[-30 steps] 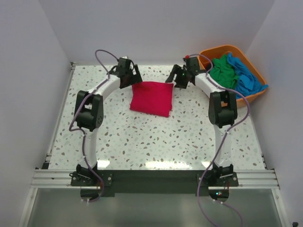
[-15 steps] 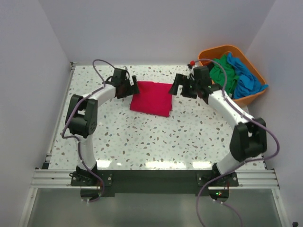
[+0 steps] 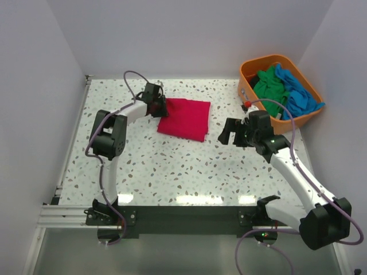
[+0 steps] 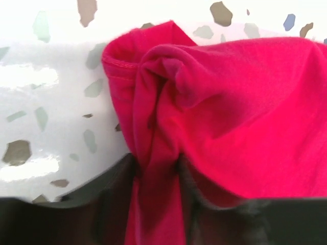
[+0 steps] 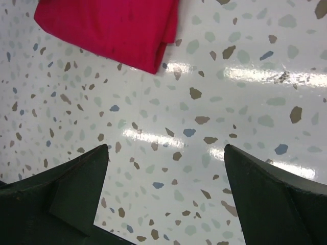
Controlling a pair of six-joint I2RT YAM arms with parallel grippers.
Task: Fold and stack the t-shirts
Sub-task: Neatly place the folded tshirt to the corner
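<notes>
Two grippers are in view. The left gripper (image 4: 156, 171) has its jaws drawn partway together on a ridge of red cloth. The cloth bunches up and runs down between the two dark fingers (image 4: 110, 196), so it looks pinched, though the fingers are blurred and cut off at the bottom edge of the wrist view. The right gripper (image 5: 166, 189) stands wide open with nothing between its jaws, only bare speckled table (image 5: 230, 117) under the gap. Its fingers are also cut off by the frame edge.

There are three t-shirts. One crimson t-shirt (image 3: 186, 117) lies folded into a rough rectangle on the table, and its left edge is the part that sits in the left jaws. From the right jaws it lies ahead and to the left, clear of both fingertips, with its near edge and two corners showing in that wrist view. The green t-shirt (image 3: 268, 89) and the blue t-shirt (image 3: 298, 94), one of each, are crumpled together in the single orange basket (image 3: 275, 58), past the right gripper's right side. The blue one spills over the basket's rim. The heap hides how they lie, and neither sleeves nor necklines can be made out.

A purple cable (image 3: 133, 74) loops above the left arm.
</notes>
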